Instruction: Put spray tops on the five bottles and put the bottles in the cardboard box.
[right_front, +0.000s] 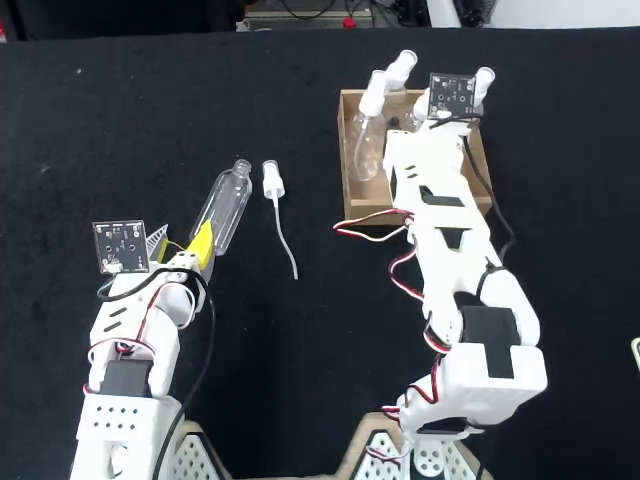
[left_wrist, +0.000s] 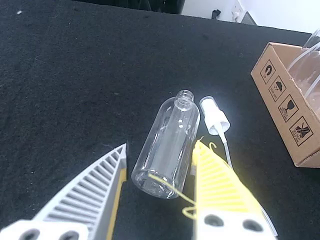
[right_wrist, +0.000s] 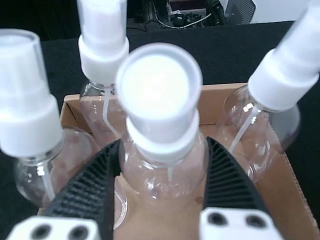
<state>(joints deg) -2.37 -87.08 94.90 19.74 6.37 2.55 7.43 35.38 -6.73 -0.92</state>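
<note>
Counting what stands in the cardboard box (right_front: 349, 150), which sits toward the far edge of the bench (right_front: 100, 120), right of its middle, we find four bottles with their spray tops on. We judge the job to be about four fifths done.

Our right claw (right_wrist: 164, 144) is down inside the box. Its black jaws lie against both sides of one capped bottle (right_wrist: 159, 100), so we take it to be pinching that bottle just below the neck. The bottle stands upright among the three other capped bottles (right_wrist: 30, 125), and its base seems to be down in the box. From these pictures we cannot say whether it rests fully on the floor of the box.

The fifth bottle is left to do. This open bottle (right_front: 224, 205) lies on its side on the bench, left of the middle, with its bare neck pointing toward the far edge. Its spray top (right_front: 272, 180) lies just beside it on the side nearer the box. The two are not touching, and the top's thin tube trails back toward the near edge.

Our left claw (left_wrist: 161, 150) is half open above the base end of the open bottle. The yellow jaw hovers over one side and the white jaw stands apart from the other, so nothing is gripped.

What remains, as we judge it, is to fit that top to the last bottle and put the bottle in the box.
</note>
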